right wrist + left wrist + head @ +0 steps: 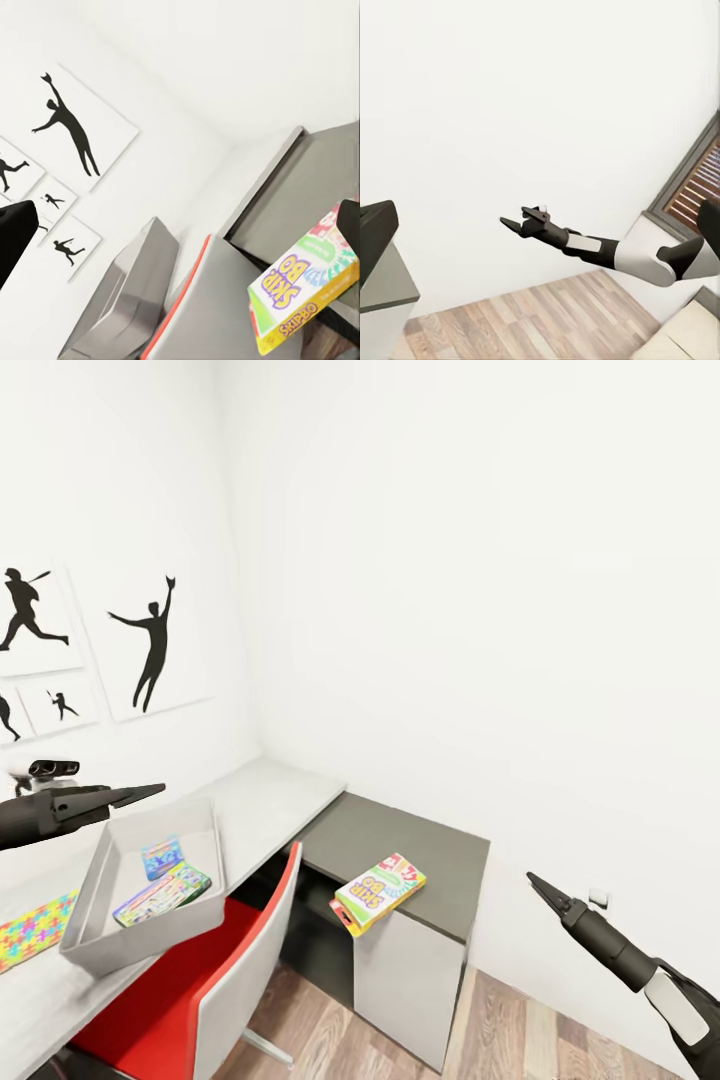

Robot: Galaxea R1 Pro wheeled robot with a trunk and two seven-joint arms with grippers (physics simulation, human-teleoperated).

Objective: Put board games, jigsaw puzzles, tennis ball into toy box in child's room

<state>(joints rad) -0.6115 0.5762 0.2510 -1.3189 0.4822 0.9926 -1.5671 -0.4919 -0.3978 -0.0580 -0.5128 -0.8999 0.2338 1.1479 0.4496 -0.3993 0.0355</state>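
Head view: SKIP-BO board game (379, 892) on side unit (420, 840), left of right claw (534, 881).

A red chair (190, 1000) stands below black silhouette posters (150, 645).

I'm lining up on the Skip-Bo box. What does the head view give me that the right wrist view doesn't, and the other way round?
Head view alone: the toy box's inside with two flat colourful boxes, a jigsaw puzzle on the table beside it, both grippers, left gripper and right gripper, both apparently open and empty, and the wood floor.

Right wrist view alone: a close look at the Skip-Bo game's yellow end panel.

Both: the Skip-Bo game overhanging the dark side unit, the toy box, the red chair and the silhouette pictures.
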